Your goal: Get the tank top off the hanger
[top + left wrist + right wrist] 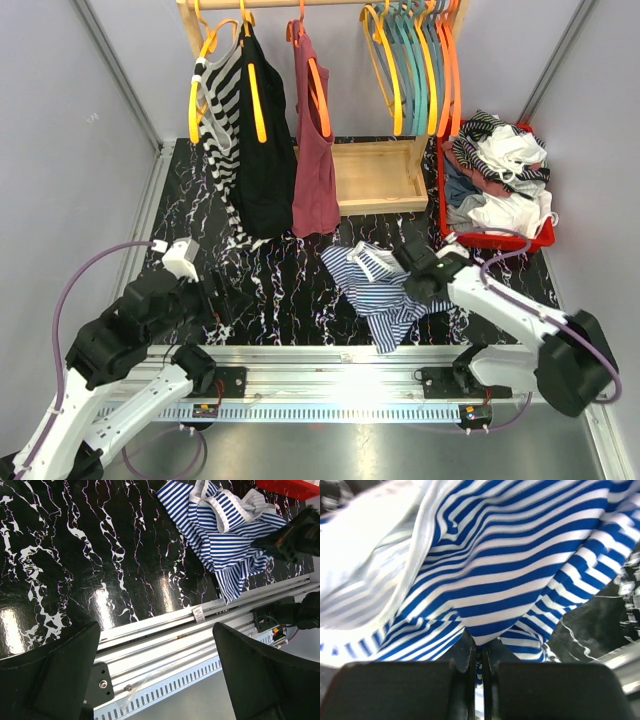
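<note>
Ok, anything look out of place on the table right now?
The blue striped top lies crumpled on the table, its hem draped over the near edge onto the rail. The red basket is heaped with clothes above its rim. Nothing looks damaged.

I find the left arm (110, 345) folded low at the near left, wrist tilted downward. The left gripper (156, 630) has its fingers spread wide with nothing between them. The right arm (505, 305) reaches forward and inward from its base, forearm low. The right gripper (479, 652) has its fingers pressed together, pinching a fold of the blue-striped tank top (520, 580).
</note>
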`<state>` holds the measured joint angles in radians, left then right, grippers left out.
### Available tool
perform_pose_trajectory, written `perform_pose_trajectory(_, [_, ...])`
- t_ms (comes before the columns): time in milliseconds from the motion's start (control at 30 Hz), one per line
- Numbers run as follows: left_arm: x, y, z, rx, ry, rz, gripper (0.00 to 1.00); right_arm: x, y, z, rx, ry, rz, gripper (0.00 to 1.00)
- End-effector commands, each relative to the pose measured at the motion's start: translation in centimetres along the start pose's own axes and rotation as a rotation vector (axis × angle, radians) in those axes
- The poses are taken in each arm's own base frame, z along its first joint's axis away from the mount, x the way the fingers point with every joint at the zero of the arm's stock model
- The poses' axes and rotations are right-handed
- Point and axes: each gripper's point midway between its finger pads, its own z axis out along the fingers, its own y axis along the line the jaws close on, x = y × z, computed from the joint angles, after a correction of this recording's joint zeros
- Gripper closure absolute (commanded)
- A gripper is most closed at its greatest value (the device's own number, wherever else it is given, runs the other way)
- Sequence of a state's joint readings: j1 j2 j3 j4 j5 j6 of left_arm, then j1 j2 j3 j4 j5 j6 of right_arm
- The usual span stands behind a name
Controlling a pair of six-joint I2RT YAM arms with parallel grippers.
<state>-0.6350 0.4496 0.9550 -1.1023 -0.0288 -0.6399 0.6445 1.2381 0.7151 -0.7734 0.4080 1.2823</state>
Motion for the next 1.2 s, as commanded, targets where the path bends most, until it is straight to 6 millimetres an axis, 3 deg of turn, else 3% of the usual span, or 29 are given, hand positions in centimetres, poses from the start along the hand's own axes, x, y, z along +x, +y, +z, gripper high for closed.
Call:
perform_pose_trajectory(0, [-0.7,-0.6,-0.5,0.034,-0.043,-0.018,0.01,-6.1,0.9,-4.5,-0.081,-0.162,0.008,1.0])
perform_pose_trajectory(67, [-0.7,-1.0,-0.3,0.052,-0.041,-0.022,0.01,-9.8,0.5,-6.9,-0.125,-0.252,0.054,1.0])
perform_pose_trajectory(133, [-0.9,-1.3,0.1,0.066,-0.048,-0.027,0.01,-15.4,0.0,-9.7,-0.149,-0.358,0.123,1.0])
perform_pose_trajectory(167, [-0.7,-1.8,0.1,0.093,-0.031,-0.026,0.01,-18.5,0.9,-12.4,-0.198,-0.423,0.162,1.0])
perform_pose_trajectory(200, [-0.8,-2.1,0.2,0.104,-0.031,-0.024,0.01,-21.6,-0.2,-13.5,-0.175,-0.483,0.215,1.0])
perform_pose_trajectory(233, [-1.1,-2.5,0.2,0.119,-0.04,-0.021,0.01,-23.8,0.0,-14.3,-0.166,-0.521,0.19,1.0])
perform_pose_trajectory(267, [-1.1,-2.8,0.3,0.131,-0.032,-0.012,0.01,-27.2,0.7,-17.8,-0.214,-0.6,0.232,1.0])
perform_pose_trajectory(300, [-1.2,-3.0,0.4,0.137,-0.027,-0.009,0.01,-29.9,-0.4,-18.7,-0.197,-0.645,0.26,1.0])
perform_pose_trajectory(333, [-1.5,-3.3,0.3,0.148,-0.035,-0.005,0.01,-32.4,0.2,-18.5,-0.192,-0.658,0.277,1.0])
perform_pose_trajectory(367, [-1.4,-3.3,0.5,0.145,-0.023,0.003,0.01,-35.5,0.7,-21.8,-0.245,-0.725,0.319,1.0])
perform_pose_trajectory(400, [-1.5,-3.4,0.5,0.146,-0.022,0.007,0.01,-37.8,0.9,-20.4,-0.217,-0.713,0.331,1.0])
perform_pose_trajectory(433, [-1.6,-3.4,0.5,0.144,-0.022,0.01,0.01,-39.5,1.2,-20.7,-0.221,-0.735,0.343,1.0])
perform_pose_trajectory(467, [-1.7,-3.4,0.5,0.14,-0.021,0.013,0.01,-41.7,1.8,-22.9,-0.257,-0.789,0.366,1.0])
perform_pose_trajectory(500, [-1.8,-3.5,0.5,0.139,-0.024,0.013,0.01,-43.2,3.0,-20.2,-0.236,-0.752,0.343,1.0])
perform_pose_trajectory(567, [-1.9,-3.6,0.5,0.142,-0.027,0.012,0.01,-45.9,4.1,-19.8,-0.264,-0.76,0.345,1.0])
perform_pose_trajectory(600, [-2.0,-3.5,0.4,0.141,-0.031,0.01,0.01,-46.5,5.2,-15.4,-0.24,-0.684,0.32,1.0])
perform_pose_trajectory(667, [-2.0,-3.5,0.3,0.141,-0.038,-0.002,0.01,-47.0,5.8,-11.9,-0.217,-0.625,0.302,1.0])
perform_pose_trajectory(700, [-1.9,-3.5,0.4,0.144,-0.036,-0.008,0.01,-46.3,6.6,-7.5,-0.203,-0.537,0.278,1.0])
perform_pose_trajectory(833, [-1.6,-3.5,0.2,0.161,-0.05,-0.04,0.01,-42.7,7.2,3.3,-0.167,-0.32,0.238,1.0])
perform_pose_trajectory(900, [-1.4,-3.4,0.4,0.16,-0.048,-0.055,0.01,-39.7,5.7,9.4,-0.068,-0.211,0.244,1.0])
perform_pose_trajectory(967, [-1.2,-3.6,0.4,0.176,-0.042,-0.062,0.01,-37.4,4.3,12.8,0.014,-0.129,0.238,1.0])
perform_pose_trajectory(1000, [-1.2,-3.7,0.4,0.184,-0.042,-0.063,0.01,-35.7,3.6,15.7,0.057,-0.06,0.217,0.98])
perform_pose_trajectory(1033, [-1.1,-3.8,0.4,0.188,-0.037,-0.061,0.01,-34.2,3.1,16.5,0.09,0.004,0.2,0.95])
perform_pose_trajectory(1067, [-1.1,-3.8,0.4,0.191,-0.038,-0.062,0.01,-35.1,3.8,16.2,0.072,0.003,0.189,0.92])
perform_pose_trajectory(1100, [-1.1,-3.8,0.4,0.191,-0.038,-0.06,0.01,-34.3,3.6,16.6,0.083,0.047,0.17,0.84])
perform_pose_trajectory(1167, [-1.1,-4.0,0.4,0.199,-0.037,-0.052,0.01,-36.6,5.3,14.6,0.009,-0.008,0.167,0.73])
